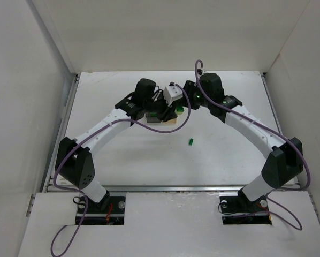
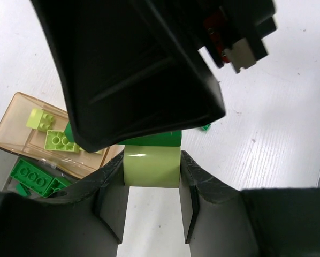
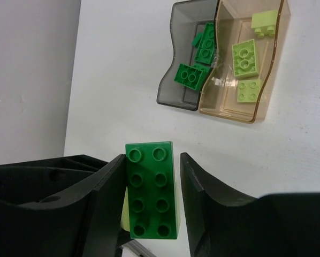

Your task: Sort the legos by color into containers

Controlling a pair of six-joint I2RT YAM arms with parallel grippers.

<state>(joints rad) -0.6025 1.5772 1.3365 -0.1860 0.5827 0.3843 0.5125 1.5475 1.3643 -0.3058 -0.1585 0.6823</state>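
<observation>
Two legos are stuck together and held in the air. The pale yellow-green brick sits between the pads of my left gripper, which is shut on it. On it is a dark green eight-stud brick, between the fingers of my right gripper; the left finger touches it and a gap shows at the right finger. The smoky grey container holds dark green legos. The tan container beside it holds pale legos. From above, both grippers meet over the containers.
One small dark green lego lies loose on the white table, nearer than the containers. White walls enclose the table at the left, back and right. The right gripper's black body fills the upper part of the left wrist view.
</observation>
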